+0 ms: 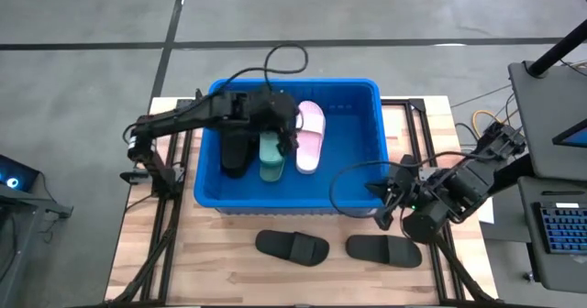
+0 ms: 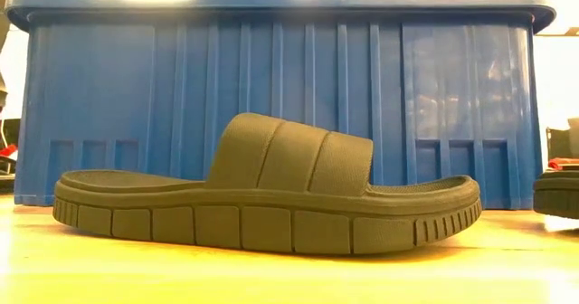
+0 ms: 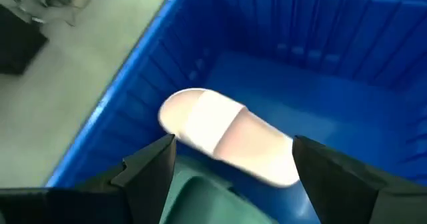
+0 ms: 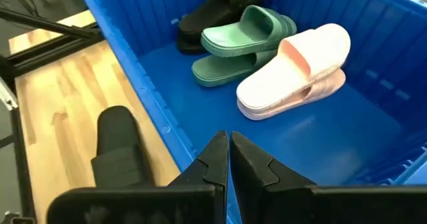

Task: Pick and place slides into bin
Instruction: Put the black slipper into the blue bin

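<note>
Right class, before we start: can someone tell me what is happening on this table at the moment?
A two-armed robot is putting slides into a blue bin. Black, green and pink slides already lie inside it. The left gripper hangs open over the green and pink ones in the bin. The right gripper is shut and empty at the bin's near rim. Two dark slides still wait on the wooden table in front of the bin.

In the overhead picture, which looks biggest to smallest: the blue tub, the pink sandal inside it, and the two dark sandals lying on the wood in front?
1. The blue bin, by far the largest.
2. The two dark slides on the table and the pink slide look about alike in length; I would not rank them against each other.
</note>
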You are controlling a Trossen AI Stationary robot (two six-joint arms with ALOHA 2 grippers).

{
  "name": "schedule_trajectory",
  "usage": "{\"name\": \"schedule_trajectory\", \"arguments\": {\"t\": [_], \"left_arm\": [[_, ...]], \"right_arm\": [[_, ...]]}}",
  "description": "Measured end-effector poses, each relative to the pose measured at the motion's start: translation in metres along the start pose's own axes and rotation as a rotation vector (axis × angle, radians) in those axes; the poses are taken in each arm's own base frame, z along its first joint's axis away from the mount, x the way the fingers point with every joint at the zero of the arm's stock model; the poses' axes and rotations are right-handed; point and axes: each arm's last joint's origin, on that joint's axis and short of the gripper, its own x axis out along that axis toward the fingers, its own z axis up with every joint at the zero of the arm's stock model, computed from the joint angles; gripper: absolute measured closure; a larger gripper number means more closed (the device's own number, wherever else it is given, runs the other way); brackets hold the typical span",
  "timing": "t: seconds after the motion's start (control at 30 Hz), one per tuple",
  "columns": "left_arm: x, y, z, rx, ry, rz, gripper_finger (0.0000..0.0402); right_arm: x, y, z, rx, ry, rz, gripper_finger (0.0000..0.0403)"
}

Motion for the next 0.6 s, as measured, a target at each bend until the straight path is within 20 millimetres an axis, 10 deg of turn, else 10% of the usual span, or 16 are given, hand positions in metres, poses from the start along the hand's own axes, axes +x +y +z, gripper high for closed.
{"name": "schedule_trajectory", "arguments": {"t": [0.6], "left_arm": [[-0.064,-0.1,-0.042,-0.05,0.08,-0.244,0.0119]], "right_arm": [[-0.051,0.021,-0.048,0.054,0.236,0.171,0.0394]]}}
